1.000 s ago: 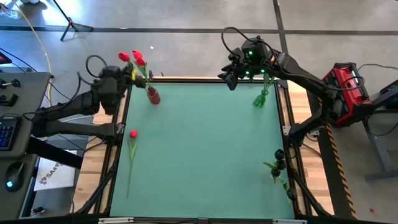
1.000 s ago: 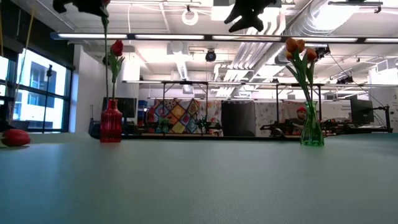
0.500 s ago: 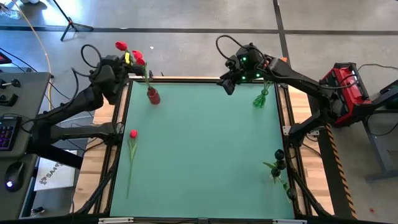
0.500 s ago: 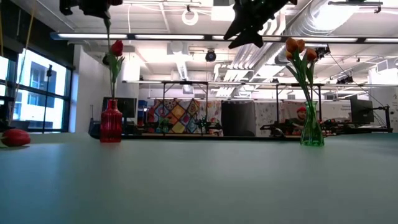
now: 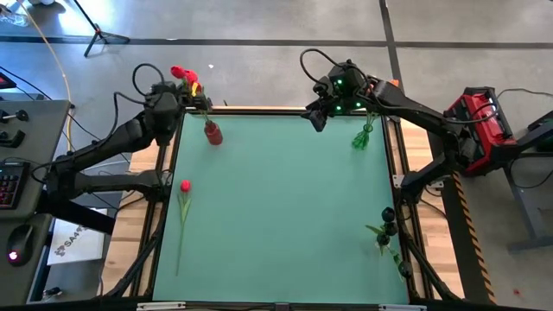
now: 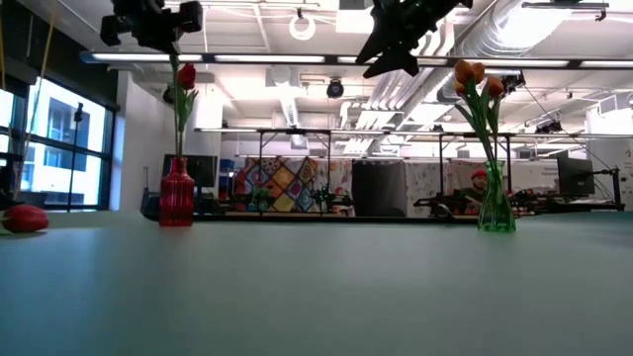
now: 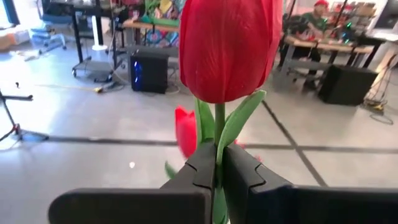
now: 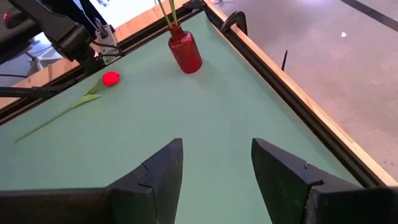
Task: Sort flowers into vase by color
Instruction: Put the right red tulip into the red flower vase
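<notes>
Red tulip (image 7: 229, 46) stem pinched inside left end effector (image 7: 217, 171), head just beyond.

overhead, table-level, two wrist views

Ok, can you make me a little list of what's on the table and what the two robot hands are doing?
left gripper: shut on the stem of a red tulip, held up over the red vase
right gripper: open, empty, raised near the table's far edge
red vase: far left of the green table, red tulips in it
green vase: far right, holds orange tulips
loose red tulip: lying flat by the left edge
</notes>
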